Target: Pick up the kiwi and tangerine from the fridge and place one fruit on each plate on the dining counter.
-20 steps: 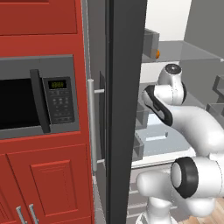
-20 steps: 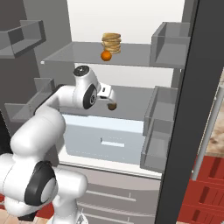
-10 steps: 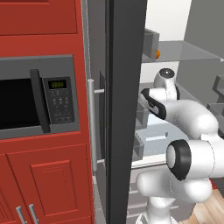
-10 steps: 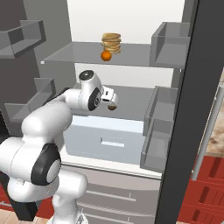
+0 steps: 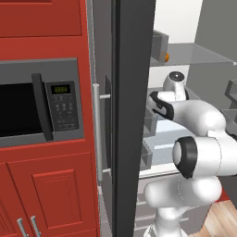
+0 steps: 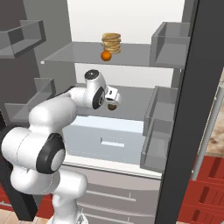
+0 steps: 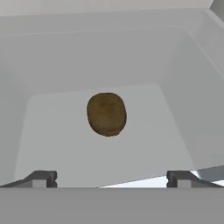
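Observation:
The fridge point(image 6: 131, 13) stands open, its dark door point(image 5: 134, 139) edge-on in the left base view. The brown kiwi point(image 7: 106, 114) lies on the middle glass shelf point(image 6: 135, 103), a short way ahead of my gripper point(image 7: 111, 177) and centred between its fingertips. Those fingertips point(image 7: 41, 178) stand wide apart, open, with nothing between them. From the right base view the gripper point(image 6: 113, 99) is inside the fridge, just above and in front of the kiwi point(image 6: 112, 107). The orange tangerine point(image 6: 105, 55) sits on the shelf above, and a sliver of the tangerine point(image 5: 166, 57) shows past the door.
A stack of tan round food point(image 6: 111, 43) stands right behind the tangerine. A pale drawer point(image 6: 111, 138) lies under the kiwi's shelf. Door bins point(image 6: 159, 127) hang on the right, more bins point(image 6: 26, 35) on the left. A microwave point(image 5: 41, 104) sits in red cabinets point(image 5: 46, 190).
The arm has stretched further into the fridge, bringing the hand closer to the kiwi. The jaws have stayed wide apart.

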